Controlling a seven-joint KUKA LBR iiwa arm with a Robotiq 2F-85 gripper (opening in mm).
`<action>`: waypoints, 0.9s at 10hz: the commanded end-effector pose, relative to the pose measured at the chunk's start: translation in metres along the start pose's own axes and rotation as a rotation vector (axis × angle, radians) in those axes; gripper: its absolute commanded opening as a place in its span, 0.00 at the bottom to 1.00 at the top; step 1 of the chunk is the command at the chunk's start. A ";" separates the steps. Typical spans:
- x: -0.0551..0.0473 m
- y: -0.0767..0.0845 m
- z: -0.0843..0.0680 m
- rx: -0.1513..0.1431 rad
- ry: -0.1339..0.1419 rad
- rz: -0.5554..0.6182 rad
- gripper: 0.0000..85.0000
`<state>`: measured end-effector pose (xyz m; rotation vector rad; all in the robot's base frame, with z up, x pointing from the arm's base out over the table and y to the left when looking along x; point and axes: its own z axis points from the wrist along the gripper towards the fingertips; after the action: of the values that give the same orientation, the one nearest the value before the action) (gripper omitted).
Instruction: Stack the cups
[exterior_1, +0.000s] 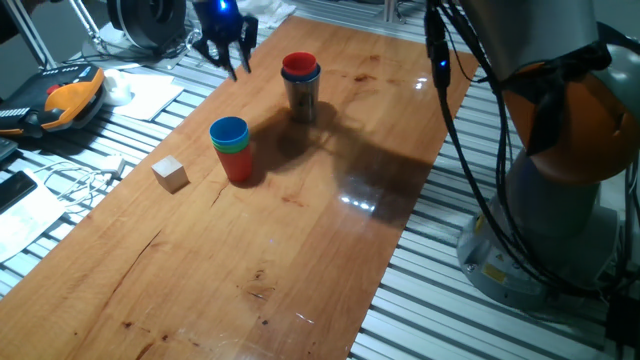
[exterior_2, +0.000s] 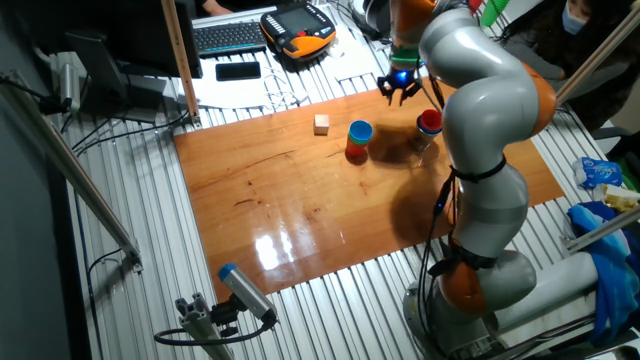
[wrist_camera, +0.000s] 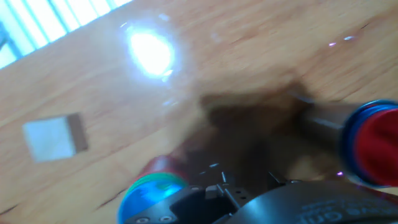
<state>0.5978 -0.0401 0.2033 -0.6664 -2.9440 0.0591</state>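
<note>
Hovering tool above far bench edge, fingers spread, holding nothing. Two stacks stand: blue-topped stack near, steel-based stack right. You next descend, grip one, merge them.

From my one fixed view, nearer cup stack at table centre, cube just at its nine o'clock, second cup stack at one o'clock, gripper hanging above the far edge at twelve.

Probably robotics lab: teach pendant, keyboard, slatted aluminium bench, cables.
</note>
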 end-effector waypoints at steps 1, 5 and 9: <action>0.019 0.034 0.004 -0.012 -0.004 -0.001 0.40; 0.047 0.064 0.022 -0.016 -0.012 0.011 0.40; 0.056 0.065 0.042 0.001 -0.044 -0.001 0.40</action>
<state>0.5697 0.0422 0.1628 -0.6689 -2.9878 0.0752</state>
